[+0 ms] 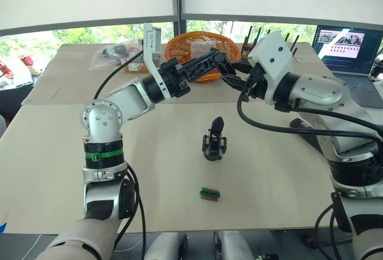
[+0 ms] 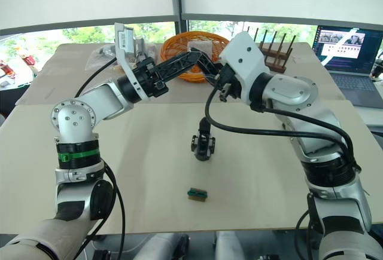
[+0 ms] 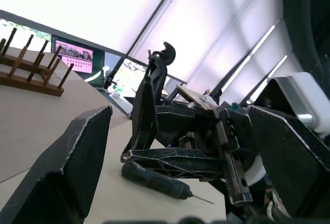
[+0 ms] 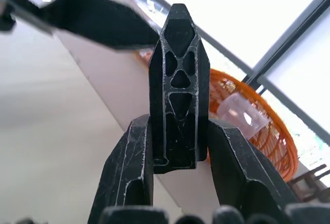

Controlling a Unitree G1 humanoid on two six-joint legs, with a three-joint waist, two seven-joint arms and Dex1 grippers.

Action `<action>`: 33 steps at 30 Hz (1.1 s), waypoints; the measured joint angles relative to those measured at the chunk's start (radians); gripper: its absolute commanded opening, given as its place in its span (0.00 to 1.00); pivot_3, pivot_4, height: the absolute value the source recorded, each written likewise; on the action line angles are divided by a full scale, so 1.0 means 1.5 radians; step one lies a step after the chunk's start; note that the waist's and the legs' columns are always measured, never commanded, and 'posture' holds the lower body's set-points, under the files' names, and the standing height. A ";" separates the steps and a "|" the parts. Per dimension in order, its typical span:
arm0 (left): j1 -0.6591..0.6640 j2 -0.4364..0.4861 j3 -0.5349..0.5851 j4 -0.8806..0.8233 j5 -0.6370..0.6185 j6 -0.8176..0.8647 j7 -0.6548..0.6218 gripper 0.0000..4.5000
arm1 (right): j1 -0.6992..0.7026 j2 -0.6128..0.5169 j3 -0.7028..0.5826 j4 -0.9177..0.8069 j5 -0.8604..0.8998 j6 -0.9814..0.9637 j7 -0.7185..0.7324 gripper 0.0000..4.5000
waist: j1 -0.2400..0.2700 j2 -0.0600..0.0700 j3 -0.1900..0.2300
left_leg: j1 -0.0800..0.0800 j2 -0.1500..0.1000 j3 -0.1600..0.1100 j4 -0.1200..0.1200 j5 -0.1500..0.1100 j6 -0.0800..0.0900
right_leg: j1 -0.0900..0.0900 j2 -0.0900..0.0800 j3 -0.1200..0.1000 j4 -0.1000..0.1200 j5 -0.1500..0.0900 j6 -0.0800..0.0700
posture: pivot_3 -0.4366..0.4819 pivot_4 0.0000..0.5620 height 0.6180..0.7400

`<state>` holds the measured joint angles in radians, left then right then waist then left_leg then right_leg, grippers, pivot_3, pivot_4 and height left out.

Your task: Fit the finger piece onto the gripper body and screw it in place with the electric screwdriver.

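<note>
While clamped in right pincer [image 4: 178, 183], finger piece [image 4: 179, 87] points up.

We noted orange wicker basket [image 1: 200, 48] at table's far edge, clear plastic cup [image 4: 242, 115] inside. Wooden peg rack [image 2: 276, 54] stood just beside basket, open laptop [image 1: 350, 54] at far right. Plastic bags [image 1: 114, 57] lay far left. Small green-and-brown block [image 1: 209, 193] sat near front edge.

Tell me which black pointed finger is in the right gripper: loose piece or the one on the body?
The loose finger piece, clamped between the right gripper's fingers, held up in the air. The other finger stands on the gripper body on the table, untouched.
</note>
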<state>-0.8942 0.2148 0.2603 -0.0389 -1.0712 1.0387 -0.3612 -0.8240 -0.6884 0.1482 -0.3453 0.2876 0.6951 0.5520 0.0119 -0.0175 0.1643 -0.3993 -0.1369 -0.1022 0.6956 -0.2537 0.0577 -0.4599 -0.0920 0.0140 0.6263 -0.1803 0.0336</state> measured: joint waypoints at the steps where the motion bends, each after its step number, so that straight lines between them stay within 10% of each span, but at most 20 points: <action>1: 0.006 -0.006 0.001 -0.007 -0.001 -0.006 0.011 0.68 | 0.002 0.002 -0.002 -0.007 -0.003 0.002 -0.003 0.25 | 0.000 0.000 0.000 | 0.000 0.000 0.000 0.000 0.000 0.000 | 0.000 0.000 0.000 0.000 0.000 0.000 | 0.48 0.27 1.00; 11: 0.007 -0.044 0.012 -0.008 -0.025 -0.038 0.071 0.59 | 0.014 0.015 -0.005 -0.074 0.007 0.048 0.009 0.25 | 0.000 0.000 0.000 | 0.000 0.000 0.000 0.000 0.000 0.000 | 0.000 0.000 0.000 0.000 0.000 0.000 | 0.48 0.27 1.00; 18: 0.007 -0.048 0.014 -0.007 -0.032 -0.056 0.075 0.00 | 0.014 0.020 -0.011 -0.090 0.007 0.068 0.008 0.25 | 0.000 0.000 0.000 | 0.000 0.000 0.000 0.000 0.000 0.000 | 0.000 0.000 0.000 0.000 0.000 0.000 | 0.48 0.27 1.00; 24: 0.005 -0.046 0.006 -0.001 -0.031 -0.070 0.073 0.00 | 0.014 0.022 -0.011 -0.093 -0.004 0.068 0.006 0.25 | 0.000 0.000 0.000 | 0.000 0.000 0.000 0.000 0.000 0.000 | 0.000 0.000 0.000 0.000 0.000 0.000 | 0.48 0.27 1.00; 25: 0.002 -0.040 0.000 0.006 -0.027 -0.071 0.065 0.00 | 0.014 0.017 -0.012 -0.093 -0.005 0.066 0.012 0.48 | 0.000 0.000 0.000 | 0.000 0.000 0.000 0.000 0.000 0.000 | 0.000 0.000 0.000 0.000 0.000 0.000 | 0.48 0.27 1.00; 33: -0.026 0.100 -0.095 0.041 0.019 -0.047 -0.173 0.00 | -0.016 -0.032 -0.091 -0.083 0.181 0.132 0.185 0.99 | -0.003 0.000 0.000 | 0.000 0.000 0.000 0.000 0.000 0.001 | 0.000 0.001 0.000 -0.001 0.000 0.000 | 0.48 0.27 1.00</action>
<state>-0.9325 0.3644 0.1177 0.0226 -1.0423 0.9683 -0.6200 -0.8475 -0.7361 0.0124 -0.4693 0.5584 0.8939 0.8299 0.0066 -0.0174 0.1644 -0.3990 -0.1370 -0.1022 0.6952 -0.2543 0.0587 -0.4592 -0.0912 0.0134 0.6255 -0.1803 0.0336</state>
